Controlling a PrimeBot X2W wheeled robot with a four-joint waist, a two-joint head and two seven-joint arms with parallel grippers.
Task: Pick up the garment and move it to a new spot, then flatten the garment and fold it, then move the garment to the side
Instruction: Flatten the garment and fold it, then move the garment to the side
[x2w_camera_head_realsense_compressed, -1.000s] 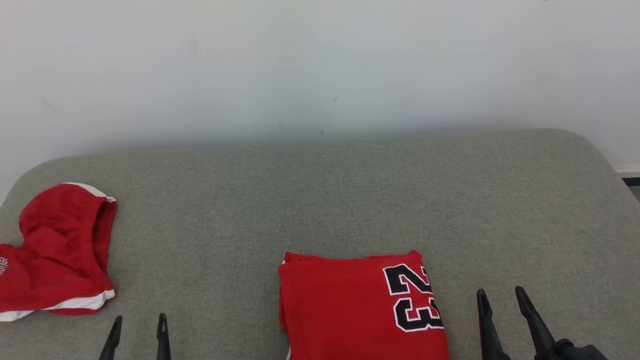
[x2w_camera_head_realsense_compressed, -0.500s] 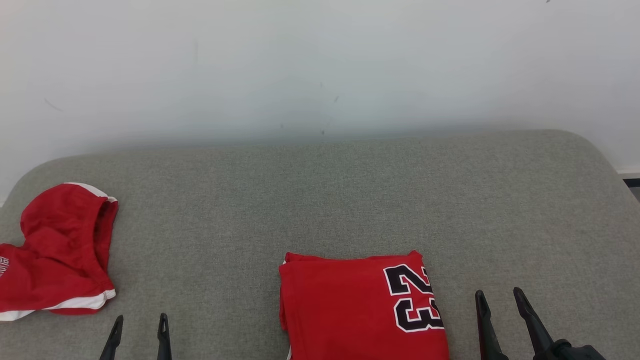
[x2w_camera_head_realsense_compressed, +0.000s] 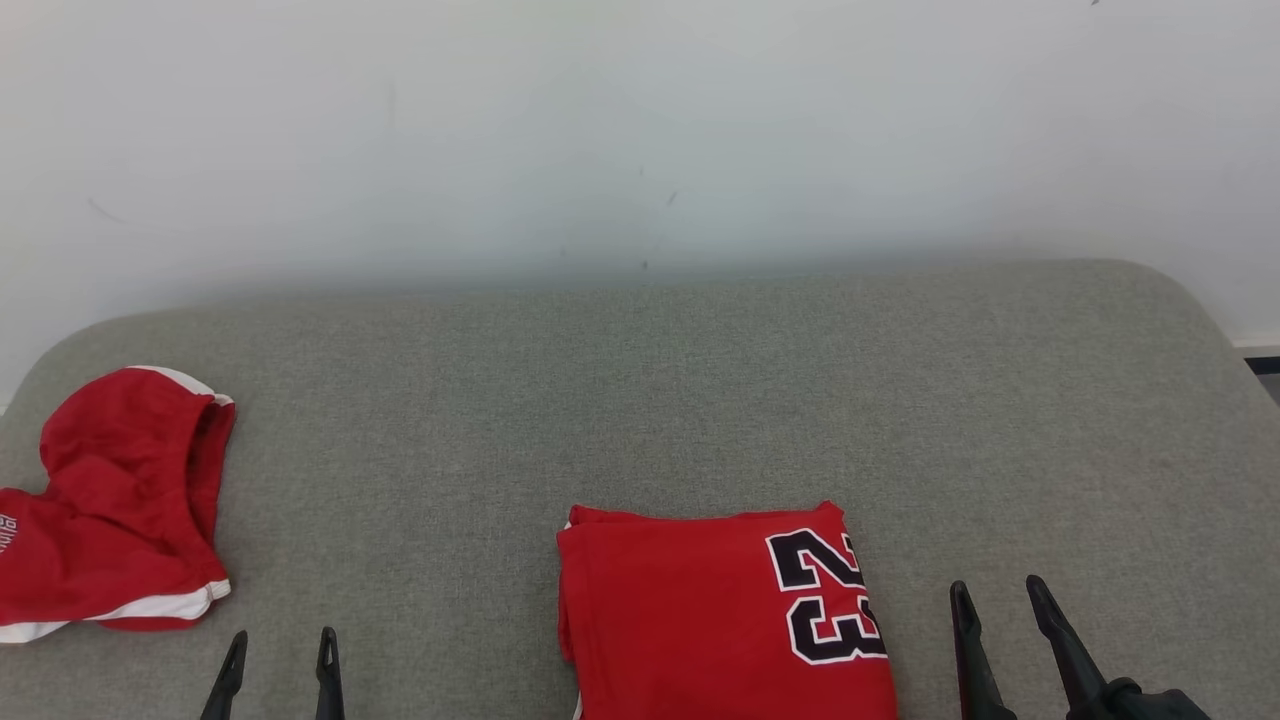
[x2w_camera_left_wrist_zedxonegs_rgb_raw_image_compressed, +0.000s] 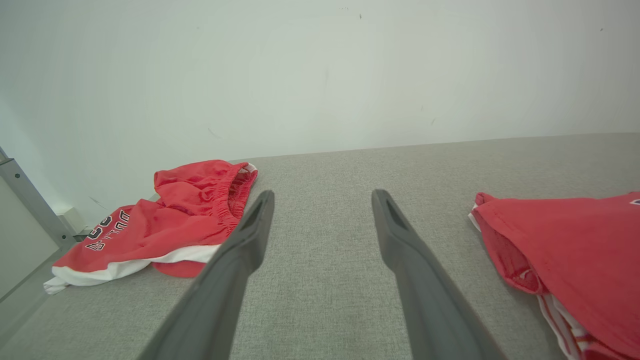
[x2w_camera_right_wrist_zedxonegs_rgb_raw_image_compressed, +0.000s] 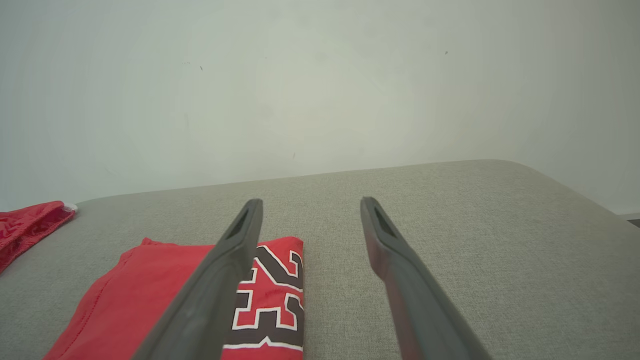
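A red garment (x2w_camera_head_realsense_compressed: 700, 620), folded into a rectangle with a black "23" on it, lies at the near middle of the grey cushioned surface (x2w_camera_head_realsense_compressed: 640, 400). My left gripper (x2w_camera_head_realsense_compressed: 281, 634) stands open to the left of it and apart from it, with nothing between its fingers. The right gripper (x2w_camera_head_realsense_compressed: 998, 585) is open just right of the folded piece and not touching it. In the left wrist view the open left gripper (x2w_camera_left_wrist_zedxonegs_rgb_raw_image_compressed: 324, 192) points over bare cushion, with the folded garment (x2w_camera_left_wrist_zedxonegs_rgb_raw_image_compressed: 565, 250) to its right. In the right wrist view the right gripper (x2w_camera_right_wrist_zedxonegs_rgb_raw_image_compressed: 311, 201) hovers by the garment (x2w_camera_right_wrist_zedxonegs_rgb_raw_image_compressed: 140, 295).
Crumpled red shorts (x2w_camera_head_realsense_compressed: 110, 510) with white trim lie at the cushion's left edge, also seen as the shorts (x2w_camera_left_wrist_zedxonegs_rgb_raw_image_compressed: 165, 225) and the shorts (x2w_camera_right_wrist_zedxonegs_rgb_raw_image_compressed: 25, 225). A white wall (x2w_camera_head_realsense_compressed: 640, 120) rises behind. A metal bar (x2w_camera_left_wrist_zedxonegs_rgb_raw_image_compressed: 30, 205) stands beyond the left edge.
The right gripper has not moved in the head view. The left gripper and both red pieces have stayed put.
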